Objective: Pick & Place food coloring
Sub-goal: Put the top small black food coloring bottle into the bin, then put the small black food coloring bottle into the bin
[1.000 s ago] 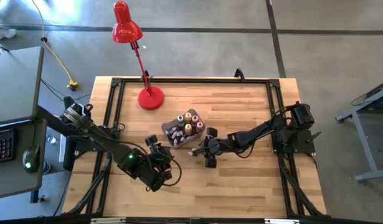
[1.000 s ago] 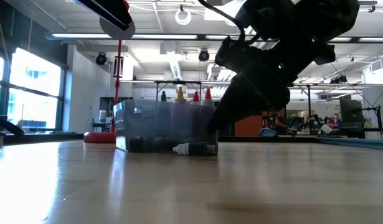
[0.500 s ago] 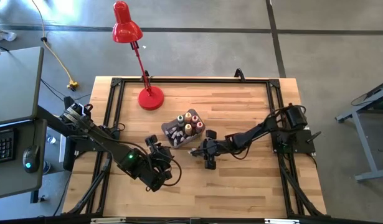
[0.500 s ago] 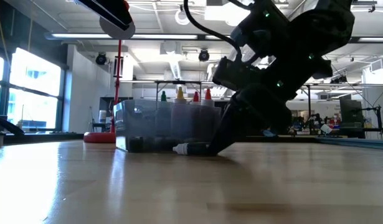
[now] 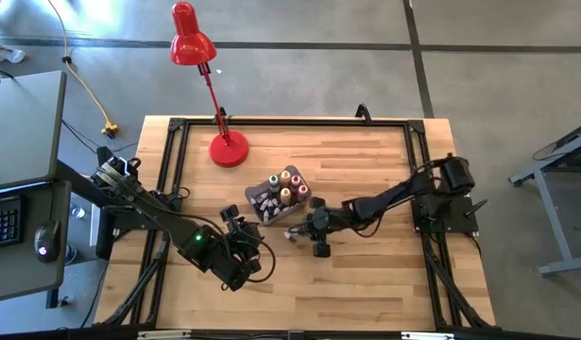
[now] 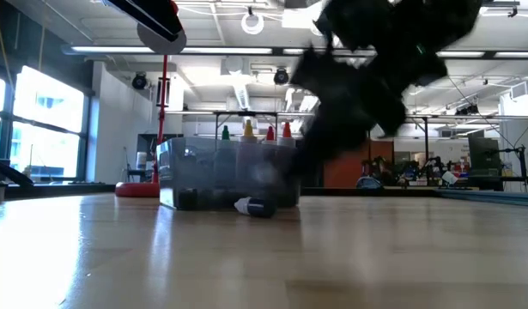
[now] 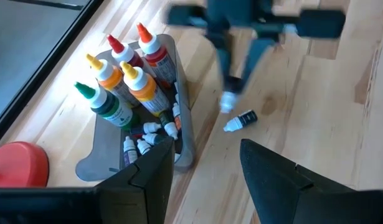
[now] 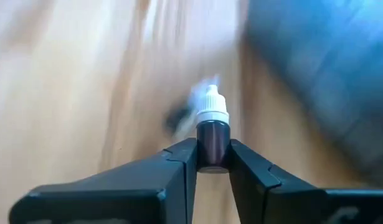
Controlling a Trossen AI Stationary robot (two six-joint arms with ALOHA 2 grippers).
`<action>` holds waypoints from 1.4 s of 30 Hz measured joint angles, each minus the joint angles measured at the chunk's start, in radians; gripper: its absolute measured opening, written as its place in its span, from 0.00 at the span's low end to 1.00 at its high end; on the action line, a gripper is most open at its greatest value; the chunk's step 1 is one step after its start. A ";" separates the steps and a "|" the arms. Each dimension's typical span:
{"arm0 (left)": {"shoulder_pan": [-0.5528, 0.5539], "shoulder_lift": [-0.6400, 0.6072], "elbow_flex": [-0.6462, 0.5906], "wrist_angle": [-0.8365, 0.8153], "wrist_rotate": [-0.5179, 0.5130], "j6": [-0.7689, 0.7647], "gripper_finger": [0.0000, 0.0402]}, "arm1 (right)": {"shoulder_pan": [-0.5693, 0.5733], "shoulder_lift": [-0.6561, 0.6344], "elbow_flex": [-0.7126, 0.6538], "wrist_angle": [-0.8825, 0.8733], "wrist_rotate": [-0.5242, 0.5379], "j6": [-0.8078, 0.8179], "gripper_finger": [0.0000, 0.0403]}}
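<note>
Your right gripper (image 8: 213,163) fingers gripped a tiny dark white-capped squeeze bottle (image 8: 212,132) just right of the grey translucent plastic bin (image 5: 267,219); left gripper (image 7: 207,163) fingers apart.

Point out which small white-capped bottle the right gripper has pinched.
The right gripper is shut on a dark white-capped bottle, lifted off the wood. Another tiny bottle lies on the table beside the bin; the rest sit inside it.

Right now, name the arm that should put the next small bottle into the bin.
Right. The right gripper has its jaws shut on a white-capped bottle beside the grey bin; the left gripper hangs open, holding nothing.
</note>
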 joint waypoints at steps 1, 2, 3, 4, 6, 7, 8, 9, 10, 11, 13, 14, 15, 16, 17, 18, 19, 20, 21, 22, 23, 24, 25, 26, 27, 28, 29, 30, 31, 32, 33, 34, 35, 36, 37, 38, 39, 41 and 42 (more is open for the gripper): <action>0.000 0.000 0.000 0.000 0.001 0.000 0.45 | -0.006 -0.021 0.025 -0.010 0.010 -0.030 0.18; 0.000 0.000 0.000 0.000 0.001 0.000 0.45 | -0.012 -0.035 0.049 -0.022 0.023 -0.064 0.19; 0.000 0.000 0.000 0.000 0.002 0.000 0.45 | -0.018 -0.046 0.078 -0.035 0.038 -0.108 0.20; 0.000 0.000 0.000 0.000 0.002 0.000 0.45 | -0.026 -0.048 0.113 -0.046 0.047 -0.149 0.20; 0.000 0.000 0.000 -0.001 0.003 0.000 0.45 | -0.047 -0.046 0.182 -0.071 0.064 -0.215 0.20; 0.000 0.000 0.000 -0.001 0.002 0.000 0.45 | -0.058 -0.039 0.217 -0.091 0.077 -0.235 0.20; 0.000 0.000 0.000 -0.001 0.003 0.000 0.45 | -0.072 -0.028 0.253 -0.109 0.086 -0.247 0.20; 0.000 0.000 0.000 0.000 0.003 0.000 0.45 | -0.087 -0.017 0.285 -0.141 0.094 -0.249 0.19; 0.000 0.000 0.000 0.000 0.002 0.000 0.45 | -0.102 -0.003 0.312 -0.186 0.104 -0.248 0.19; 0.000 0.000 0.000 0.000 0.003 0.000 0.45 | -0.115 0.017 0.335 -0.234 0.117 -0.248 0.19; 0.000 0.000 0.000 0.000 0.010 0.000 0.45 | -0.137 0.057 0.374 -0.299 0.122 -0.254 0.19; 0.000 0.000 0.000 -0.002 0.009 0.000 0.45 | -0.146 0.072 0.391 -0.325 0.130 -0.266 0.20; 0.000 0.000 0.000 -0.004 0.009 0.000 0.45 | -0.152 0.085 0.409 -0.338 0.128 -0.285 0.20; 0.000 0.000 0.000 -0.005 0.010 0.001 0.45 | -0.154 0.098 0.425 -0.338 0.126 -0.308 0.21; 0.000 0.000 0.000 -0.006 0.009 0.008 0.45 | -0.157 0.110 0.436 -0.340 0.125 -0.327 0.22; 0.000 0.000 0.001 -0.002 0.008 0.013 0.45 | -0.158 0.123 0.445 -0.348 0.123 -0.338 0.23; 0.000 0.000 0.001 -0.001 0.008 0.016 0.45 | -0.158 0.135 0.451 -0.355 0.123 -0.341 0.24; 0.000 0.000 0.001 -0.003 0.009 0.017 0.45 | -0.158 0.141 0.460 -0.355 0.125 -0.339 0.26; 0.000 0.000 0.001 -0.004 0.009 0.017 0.45 | -0.157 0.140 0.463 -0.356 0.127 -0.338 0.27; 0.000 0.000 0.001 -0.002 0.009 0.017 0.45 | -0.157 0.138 0.469 -0.361 0.137 -0.338 0.29; 0.000 0.000 0.001 -0.002 0.009 0.018 0.45 | -0.158 0.138 0.479 -0.363 0.138 -0.338 0.30; 0.000 0.000 0.001 -0.002 0.010 0.019 0.45 | -0.156 0.138 0.487 -0.369 0.145 -0.339 0.32; 0.000 0.000 0.001 -0.002 0.010 0.019 0.45 | -0.153 0.138 0.497 -0.388 0.156 -0.343 0.33; 0.000 0.000 0.001 -0.002 0.010 0.019 0.45 | -0.149 0.137 0.507 -0.407 0.172 -0.348 0.35; 0.000 0.000 0.001 -0.003 0.010 0.019 0.45 | -0.144 0.136 0.515 -0.419 0.187 -0.356 0.36; 0.000 0.000 0.001 -0.003 0.011 0.019 0.45 | -0.138 0.136 0.523 -0.434 0.200 -0.359 0.38; 0.000 0.000 0.001 -0.003 0.011 0.019 0.45 | -0.129 0.136 0.532 -0.462 0.214 -0.359 0.39; 0.000 0.000 0.001 -0.003 0.011 0.019 0.45 | -0.120 0.135 0.544 -0.503 0.221 -0.356 0.39; 0.000 0.000 0.001 -0.003 0.011 0.019 0.45 | -0.109 0.133 0.558 -0.549 0.220 -0.349 0.40; 0.000 0.000 0.001 -0.003 0.012 0.019 0.45 | -0.097 0.130 0.570 -0.594 0.216 -0.338 0.40; 0.000 0.000 0.001 -0.003 0.013 0.019 0.45 | -0.083 0.127 0.578 -0.629 0.215 -0.324 0.40; 0.000 0.000 0.001 -0.002 0.014 0.019 0.45 | -0.064 0.126 0.584 -0.652 0.217 -0.305 0.39; 0.000 0.000 0.001 -0.003 0.014 0.019 0.45 | -0.044 0.125 0.585 -0.669 0.222 -0.280 0.39; 0.000 0.000 0.001 -0.003 0.014 0.019 0.45 | -0.024 0.126 0.582 -0.685 0.224 -0.246 0.39; 0.000 0.000 0.001 -0.002 0.014 0.019 0.45 | -0.004 0.126 0.574 -0.690 0.221 -0.201 0.39; 0.000 0.000 0.001 -0.002 0.014 0.019 0.45 | 0.016 0.126 0.563 -0.689 0.220 -0.149 0.39; 0.000 0.000 0.001 -0.003 0.014 0.019 0.45 | 0.035 0.126 0.553 -0.685 0.222 -0.095 0.39; 0.000 0.000 0.001 -0.002 0.013 0.019 0.45 | 0.072 0.126 0.529 -0.684 0.259 0.015 0.40; 0.000 0.000 0.001 -0.002 0.013 0.019 0.45 | 0.089 0.126 0.518 -0.683 0.291 0.074 0.40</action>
